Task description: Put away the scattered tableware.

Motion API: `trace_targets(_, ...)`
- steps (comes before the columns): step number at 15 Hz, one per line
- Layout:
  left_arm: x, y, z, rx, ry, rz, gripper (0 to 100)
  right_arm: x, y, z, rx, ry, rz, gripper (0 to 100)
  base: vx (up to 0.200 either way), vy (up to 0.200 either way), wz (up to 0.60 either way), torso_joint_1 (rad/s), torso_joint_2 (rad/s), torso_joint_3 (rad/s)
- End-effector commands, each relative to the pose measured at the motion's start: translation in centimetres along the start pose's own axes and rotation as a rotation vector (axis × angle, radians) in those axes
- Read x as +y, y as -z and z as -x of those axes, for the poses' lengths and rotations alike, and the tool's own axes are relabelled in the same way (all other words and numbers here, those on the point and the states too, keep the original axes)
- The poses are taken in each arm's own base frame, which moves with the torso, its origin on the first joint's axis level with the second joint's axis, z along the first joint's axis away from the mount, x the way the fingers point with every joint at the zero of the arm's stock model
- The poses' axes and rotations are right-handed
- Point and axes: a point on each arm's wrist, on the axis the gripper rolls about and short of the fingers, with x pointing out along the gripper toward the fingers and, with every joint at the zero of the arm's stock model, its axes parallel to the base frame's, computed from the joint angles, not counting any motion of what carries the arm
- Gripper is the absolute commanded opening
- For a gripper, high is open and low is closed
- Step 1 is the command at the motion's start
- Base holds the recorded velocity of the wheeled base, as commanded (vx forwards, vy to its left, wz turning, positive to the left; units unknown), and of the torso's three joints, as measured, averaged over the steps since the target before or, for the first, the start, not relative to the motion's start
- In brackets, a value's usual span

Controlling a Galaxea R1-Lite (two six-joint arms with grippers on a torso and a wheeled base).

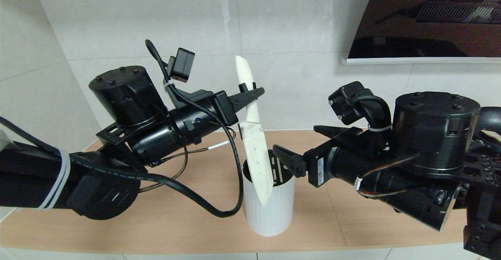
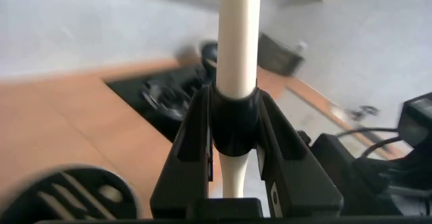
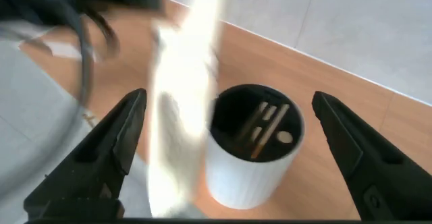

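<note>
Gripping the white ceramic knife [image 1: 256, 154] by its pale handle, the left tool [image 1: 250, 95] is clamped tight on it. The blade hangs point-down, the attitude needed for dropping it into the white ribbed cylindrical holder [image 1: 270, 213]. That holder stands on the light wooden surface [image 1: 352, 221]. In the head view the blade crosses the holder's front wall. The tip therefore seems to hang outside the rim on the near side rather than in the mouth, and the right wrist view likewise sets the knife beside the holder. The right tool [image 1: 295, 138] is spread wide and holds nothing, just beside the holder's rim. I judge that a stance suited to steadying the holder. No utensils can be seen inside, only a dark slotted insert. The left tool's fingers [image 2: 196, 129] hide the middle of the handle.
</note>
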Motion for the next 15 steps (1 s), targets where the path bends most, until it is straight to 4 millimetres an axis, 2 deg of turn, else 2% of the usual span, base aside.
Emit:
trace_targets(1, 0.6, -1.3, 0.9, -0.035, -0.029, -0.051, 0, -1.6, 0.2, 0.0, 0.006, 0.051, -0.002, 100, 0.000, 0.000, 0.00, 0.000, 0.00, 0.000)
trace_targets(4, 0.8, -1.5, 0.9, -0.064, -0.019, -0.136, 0, -4.3, 0.8, 0.2, 0.029, 0.138, 0.004, 100, 0.000, 0.000, 0.00, 0.000, 0.00, 0.000)
trace_targets(7, 1.9, -0.4, 0.1, -0.101, -0.004, -0.267, 0, -5.5, 1.1, 0.1, 0.041, 0.178, 0.016, 100, 0.000, 0.000, 0.00, 0.000, 0.00, 0.000)
trace_targets(11, 2.5, 1.0, -0.6, -0.086, -0.005, -0.400, 0, -5.6, 1.4, 0.0, 0.053, 0.184, 0.021, 100, 0.000, 0.000, 0.00, 0.000, 0.00, 0.000)
trace_targets(12, 2.9, 2.0, -1.2, -0.094, 0.007, -0.469, 0, -5.6, 1.4, 0.0, 0.053, 0.184, 0.021, 100, 0.000, 0.000, 0.00, 0.000, 0.00, 0.000)
trace_targets(15, 2.8, 3.3, -2.1, -0.131, 0.044, -0.484, 0, -5.6, 1.4, 0.0, 0.056, 0.183, 0.023, 100, 0.000, 0.000, 0.00, 0.000, 0.00, 0.000)
